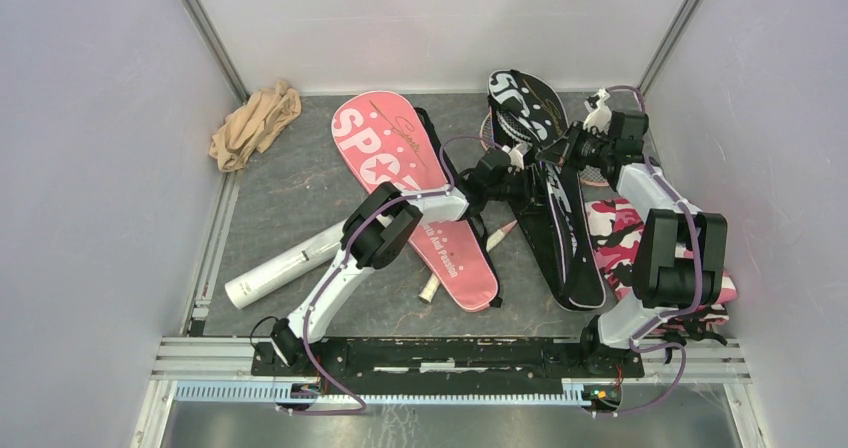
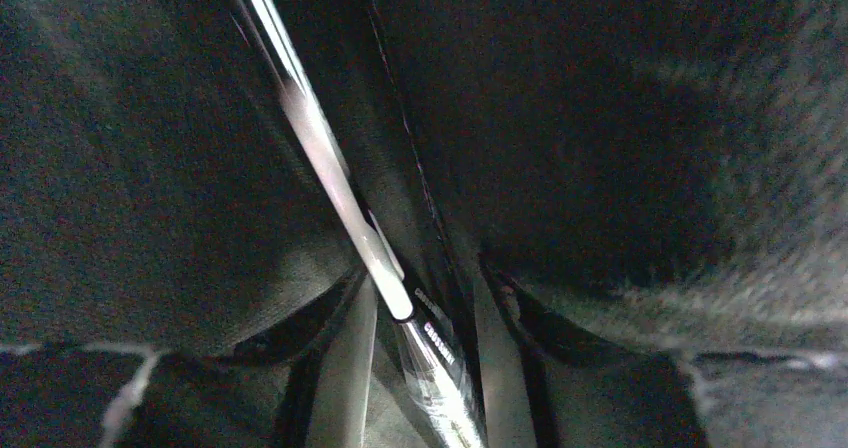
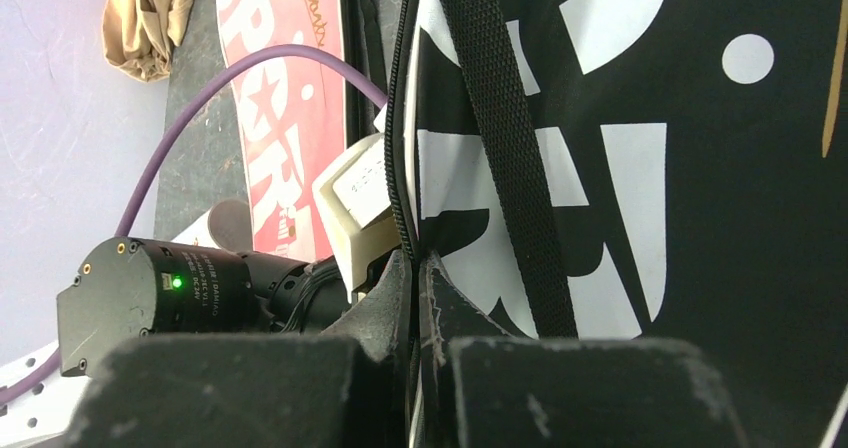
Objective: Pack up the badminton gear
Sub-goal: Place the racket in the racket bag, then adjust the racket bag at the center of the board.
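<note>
The left gripper sits inside the black bag with its jaws parted. The racket shaft runs loose between them, so it could slide back out or snag a finger if the arm withdraws. The right gripper is pinched tight on the bag's zip edge, and a slip there would likely close the mouth. The shaft reaches from the left jaws deeper into the bag.
</note>
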Controlling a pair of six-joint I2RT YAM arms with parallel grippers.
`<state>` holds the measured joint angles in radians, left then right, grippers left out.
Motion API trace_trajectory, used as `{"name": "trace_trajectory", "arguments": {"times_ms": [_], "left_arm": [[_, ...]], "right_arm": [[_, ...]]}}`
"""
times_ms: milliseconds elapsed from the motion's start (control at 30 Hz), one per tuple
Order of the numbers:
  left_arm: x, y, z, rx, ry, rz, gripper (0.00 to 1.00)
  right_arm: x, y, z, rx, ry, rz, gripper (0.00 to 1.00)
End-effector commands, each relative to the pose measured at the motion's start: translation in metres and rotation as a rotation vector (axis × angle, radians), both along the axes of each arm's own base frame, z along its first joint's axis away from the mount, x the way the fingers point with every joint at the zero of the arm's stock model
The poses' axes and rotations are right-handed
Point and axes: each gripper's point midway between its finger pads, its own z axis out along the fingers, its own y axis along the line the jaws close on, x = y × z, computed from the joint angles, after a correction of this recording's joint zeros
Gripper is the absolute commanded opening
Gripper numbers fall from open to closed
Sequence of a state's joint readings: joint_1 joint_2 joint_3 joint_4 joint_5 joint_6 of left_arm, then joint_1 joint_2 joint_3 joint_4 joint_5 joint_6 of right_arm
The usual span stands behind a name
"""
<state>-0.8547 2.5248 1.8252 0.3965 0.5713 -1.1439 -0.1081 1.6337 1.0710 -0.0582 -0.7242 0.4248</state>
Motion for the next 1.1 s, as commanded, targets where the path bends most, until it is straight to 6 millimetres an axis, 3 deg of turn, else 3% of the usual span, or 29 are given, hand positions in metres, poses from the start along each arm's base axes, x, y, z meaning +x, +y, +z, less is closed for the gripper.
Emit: {"name": "trace_trajectory", "arguments": {"times_ms": [0, 167, 333, 500, 633, 733, 933, 1067], "left_arm": [[-0.004, 0.001, 0.034, -0.005, -0.161, -0.034, 0.49], [-0.011, 0.018, 0.032, 0.087, -0.227, -0.079, 0.62], [-0.009, 0.050, 0.041, 0.164, -0.334, -0.122, 0.72], [0.007, 0.093, 0.057, 0.211, -0.423, -0.120, 0.77], [0.034, 0.122, 0.051, 0.305, -0.497, -0.066, 0.77], [0.053, 0.126, 0.043, 0.350, -0.541, -0.042, 0.77], [0.094, 0.110, 0.023, 0.391, -0.589, 0.016, 0.76], [0.112, 0.096, 0.008, 0.387, -0.589, 0.026, 0.73]], "right_arm": [[0.016, -0.013, 0.042, -0.005, -0.105, -0.015, 0.00], [0.025, -0.027, 0.051, -0.022, -0.117, -0.031, 0.00], [0.027, -0.036, 0.051, -0.037, -0.114, -0.022, 0.00], [0.024, -0.034, 0.051, -0.030, -0.118, 0.011, 0.00], [0.024, -0.032, 0.052, -0.017, -0.118, 0.027, 0.00], [0.022, -0.030, 0.052, -0.008, -0.116, 0.038, 0.00], [0.015, -0.025, 0.056, 0.006, -0.123, 0.058, 0.00], [0.009, -0.023, 0.057, 0.009, -0.124, 0.069, 0.00]]}}
